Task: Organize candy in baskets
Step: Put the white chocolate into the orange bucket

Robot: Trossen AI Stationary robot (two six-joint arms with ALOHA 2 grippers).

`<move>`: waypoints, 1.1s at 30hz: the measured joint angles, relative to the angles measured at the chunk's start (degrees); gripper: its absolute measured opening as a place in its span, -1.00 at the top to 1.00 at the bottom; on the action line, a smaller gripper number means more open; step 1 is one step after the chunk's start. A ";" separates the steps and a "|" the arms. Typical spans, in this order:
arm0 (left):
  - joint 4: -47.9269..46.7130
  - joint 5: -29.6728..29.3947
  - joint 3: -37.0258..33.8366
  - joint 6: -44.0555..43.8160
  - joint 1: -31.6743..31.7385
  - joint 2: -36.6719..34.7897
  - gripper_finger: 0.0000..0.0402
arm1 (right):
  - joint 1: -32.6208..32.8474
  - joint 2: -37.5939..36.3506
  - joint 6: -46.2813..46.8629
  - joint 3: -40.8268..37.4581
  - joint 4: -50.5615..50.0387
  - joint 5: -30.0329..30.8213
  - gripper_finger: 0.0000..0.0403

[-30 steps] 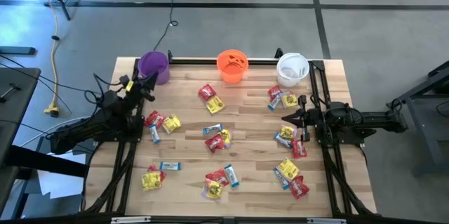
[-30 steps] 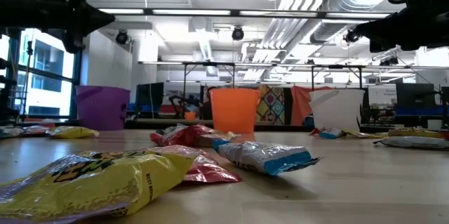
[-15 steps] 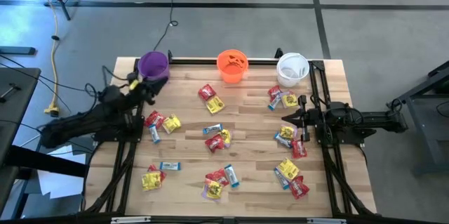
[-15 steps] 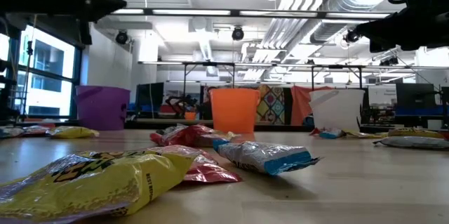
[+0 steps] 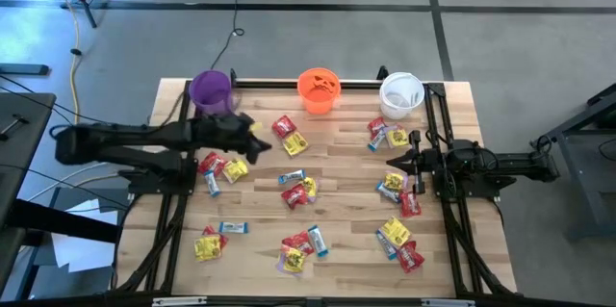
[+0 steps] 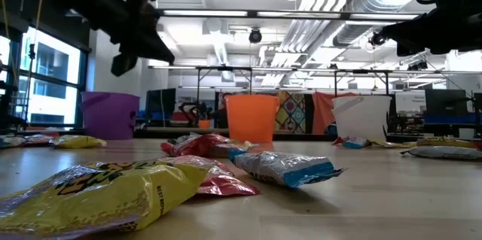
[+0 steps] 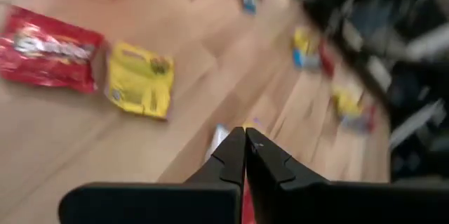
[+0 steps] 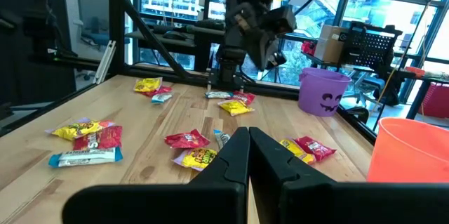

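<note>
Three baskets stand along the table's far edge: purple (image 5: 210, 90), orange (image 5: 319, 89) and white (image 5: 401, 95). Red, yellow and blue-and-white candy lies scattered flat over the wooden top. My left gripper (image 5: 256, 135) hangs shut and empty above the table, right of the purple basket, slanting down toward a red packet (image 7: 49, 48) and a yellow packet (image 7: 140, 80); its fingertips (image 7: 245, 140) meet. My right gripper (image 5: 391, 161) waits shut and level by the table's right side, its fingers (image 8: 248, 136) closed on nothing.
Candy clusters (image 5: 397, 235) lie near the left edge (image 5: 221, 167), in the middle (image 5: 298, 190), at the near edge (image 5: 300, 247) and beside my right arm. Bare wood shows between the clusters. Dark arm frames run along both table sides.
My left gripper has swung out from the table's left edge by the purple basket toward the table's middle and right, and has tipped from level to slanting down. It has stayed shut. No candy has moved.
</note>
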 joint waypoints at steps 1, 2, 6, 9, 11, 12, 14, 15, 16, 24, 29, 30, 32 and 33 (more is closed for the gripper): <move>-0.98 -0.10 0.87 1.46 -0.69 1.31 1.00 | 0.00 0.00 0.00 0.02 -0.02 0.02 1.00; -1.49 -0.18 1.66 2.79 -1.34 2.39 1.00 | 0.01 0.00 0.00 0.01 -0.02 0.02 1.00; -1.54 0.19 2.85 6.94 -3.71 4.71 1.00 | 0.02 0.00 0.00 0.02 -0.02 0.02 1.00; -2.08 0.83 2.85 9.07 -5.25 5.50 0.97 | 0.00 -0.02 0.00 0.02 -0.02 0.02 1.00; -2.42 0.74 2.85 10.73 -6.24 6.16 0.93 | 0.01 -0.01 0.01 0.00 -0.01 0.02 1.00; -2.57 0.53 2.85 10.97 -6.65 6.54 0.90 | 0.00 -0.01 0.01 0.00 -0.02 0.02 1.00; -2.15 0.39 2.85 10.96 -7.28 7.64 0.82 | 0.00 0.00 0.00 0.00 -0.02 0.02 1.00; -1.92 0.37 2.85 10.94 -7.56 8.38 0.77 | 0.02 0.00 0.00 0.01 -0.02 0.02 1.00; -1.96 0.34 2.85 11.00 -7.78 9.20 0.73 | 0.02 -0.01 0.00 0.01 -0.02 0.02 1.00; 1.19 0.21 4.20 12.12 -9.50 18.50 0.36 | 0.00 0.00 0.00 0.00 -0.02 0.02 1.00; -0.35 -4.55 10.31 19.12 -10.54 26.43 0.26 | 0.02 -0.01 0.02 0.01 -0.02 0.02 1.00; -1.36 -6.05 11.52 19.87 -10.56 28.22 0.25 | 0.02 -0.01 0.01 0.00 -0.02 0.02 1.00; -3.73 -7.05 13.44 19.96 -10.06 31.68 0.23 | 0.00 -0.02 0.00 0.00 -0.02 0.02 1.00; -4.48 -6.62 14.16 19.92 -9.82 33.07 0.23 | 0.02 -0.01 0.01 0.01 -0.02 0.02 1.00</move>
